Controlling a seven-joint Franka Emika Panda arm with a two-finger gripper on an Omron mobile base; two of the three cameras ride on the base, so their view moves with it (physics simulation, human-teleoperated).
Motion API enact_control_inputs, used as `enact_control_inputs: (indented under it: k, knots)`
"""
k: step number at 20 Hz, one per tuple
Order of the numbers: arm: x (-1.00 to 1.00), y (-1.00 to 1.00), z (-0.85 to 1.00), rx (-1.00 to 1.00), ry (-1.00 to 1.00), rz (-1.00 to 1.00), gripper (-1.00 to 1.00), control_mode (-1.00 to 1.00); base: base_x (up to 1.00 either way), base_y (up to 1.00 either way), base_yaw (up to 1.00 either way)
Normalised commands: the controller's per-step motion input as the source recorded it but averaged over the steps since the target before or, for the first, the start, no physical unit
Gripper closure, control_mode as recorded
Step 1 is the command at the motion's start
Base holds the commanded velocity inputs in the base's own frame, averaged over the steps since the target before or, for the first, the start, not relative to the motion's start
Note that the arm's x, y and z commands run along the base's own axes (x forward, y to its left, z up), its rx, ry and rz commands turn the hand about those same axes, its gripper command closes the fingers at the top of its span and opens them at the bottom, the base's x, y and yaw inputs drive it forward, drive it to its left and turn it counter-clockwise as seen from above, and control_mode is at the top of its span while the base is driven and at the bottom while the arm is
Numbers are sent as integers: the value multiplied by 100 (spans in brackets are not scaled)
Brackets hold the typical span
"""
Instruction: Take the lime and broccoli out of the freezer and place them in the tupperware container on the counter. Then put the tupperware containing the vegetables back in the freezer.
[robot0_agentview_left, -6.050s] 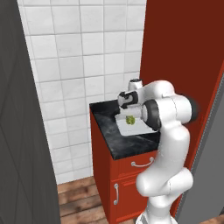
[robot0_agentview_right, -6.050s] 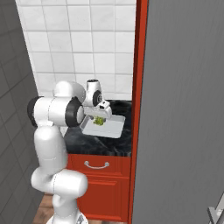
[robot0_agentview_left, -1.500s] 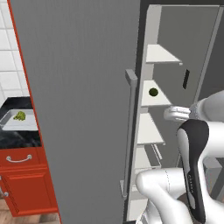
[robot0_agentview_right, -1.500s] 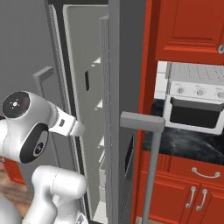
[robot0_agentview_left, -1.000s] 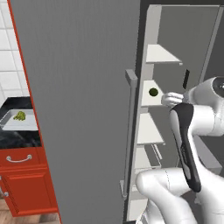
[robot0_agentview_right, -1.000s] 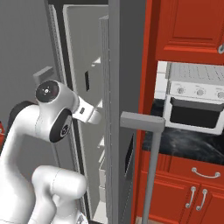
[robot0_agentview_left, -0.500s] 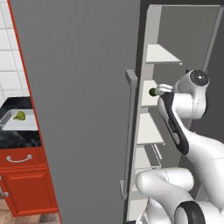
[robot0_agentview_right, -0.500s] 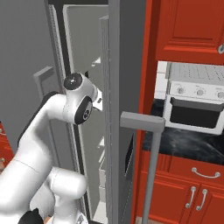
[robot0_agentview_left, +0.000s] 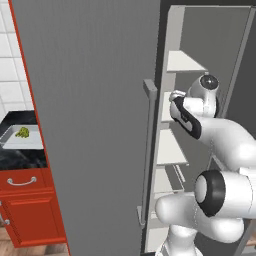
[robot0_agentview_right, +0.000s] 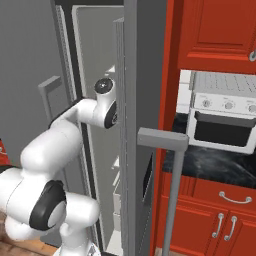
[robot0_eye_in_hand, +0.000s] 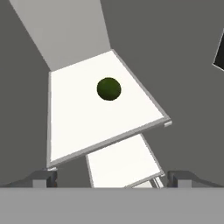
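Reaching into the freezer (robot0_agentview_left: 210, 45) with the gripper (robot0_eye_in_hand: 109, 177), jaws spread wide and grasping nothing. Ahead of the jaws, about centred between them and well apart, sits the lime (robot0_eye_in_hand: 108, 89) alone on a white shelf (robot0_eye_in_hand: 78, 127); round, so no long axis and no pointing direction to tell. Far off to the side, broccoli (robot0_agentview_left: 22, 132) lying in the tupperware container (robot0_agentview_left: 31, 143) on the counter (robot0_agentview_left: 22, 159).

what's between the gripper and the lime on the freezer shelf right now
Nothing. In the hand view the open gripper looks onto the lime, alone on a white shelf of the freezer, with bare shelf surface between them.
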Motion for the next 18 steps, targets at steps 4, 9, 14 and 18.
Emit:
enact_control_inputs:
  k: [4,9,14,18]
  knots:
    - [86,-32,-34,0,0,0,-100,-100,0,0,0]
    - [70,-33,-34,0,0,1,-100,-100,0,0,0]
    - [65,-22,-22,0,1,0,-100,-100,0,0,0]
    - [68,-8,-19,0,7,0,-100,-100,0,0,0]
